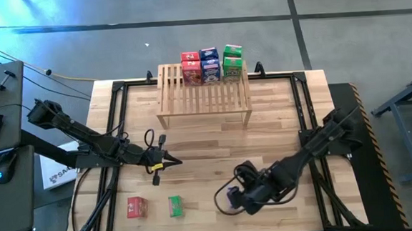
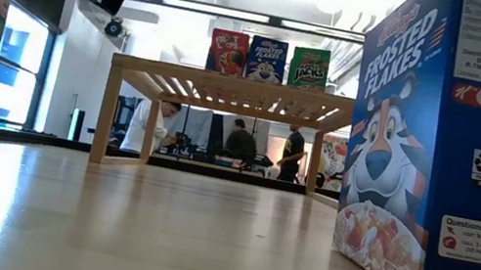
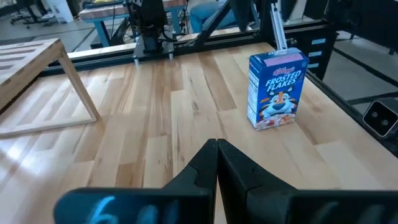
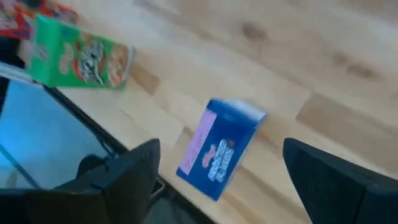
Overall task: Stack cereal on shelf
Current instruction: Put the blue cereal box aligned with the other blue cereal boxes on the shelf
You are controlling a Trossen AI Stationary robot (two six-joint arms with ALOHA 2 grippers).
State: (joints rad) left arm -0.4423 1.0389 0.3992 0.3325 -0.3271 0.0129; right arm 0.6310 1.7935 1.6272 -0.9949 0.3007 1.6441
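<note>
So far several cereal boxes [image 1: 211, 63] stand along the shelf [image 1: 203, 94]'s far edge, three remain on the bench [image 1: 208, 147], with the right pincer [image 1: 241, 197] spread wide above the blue box [image 4: 221, 148] and the left pincer [image 1: 174, 161] closed, empty.

shelf [image 1: 204, 101]: six boxes at back edge | red [image 1: 136, 206], green [image 1: 175, 205], blue [image 1: 234, 196] boxes near front

The high view looks straight down on the whole counter [image 1: 207, 140]. The low view sits at counter level, facing the shelf [image 2: 229, 88] from far off, close beside a blue box [image 2: 448, 142]. Both wrist views look at that same blue box [image 3: 277, 90] [image 4: 221, 149].
</note>
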